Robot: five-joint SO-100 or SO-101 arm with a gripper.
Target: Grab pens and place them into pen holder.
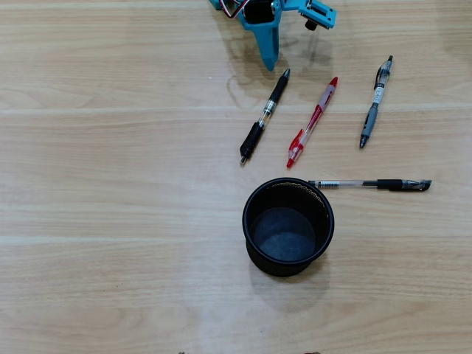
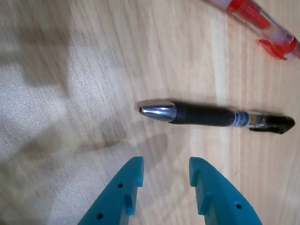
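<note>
In the wrist view, the turquoise plastic gripper (image 2: 165, 169) at the bottom edge is released, its jaws apart and empty above the pale wooden worktop (image 2: 93, 70). Just beyond lies the black-and-clear ballpoint pen (image 2: 211, 116), with the red-and-clear ballpoint pen (image 2: 262, 21) at upper right. In the overhead view, the round black mesh pen holder (image 1: 287, 226) stands empty at lower centre.

The teal plastic two-finger gripper (image 2: 165, 165) pokes in from the bottom edge of the wrist view, both pointed fingertips (image 2: 132, 169) spread with a clear gap between them, holding nothing. From overhead, the gripper (image 1: 270, 63) comes in at the top edge, one tapered finger pointing down-frame, with nothing between the jaws.
</note>
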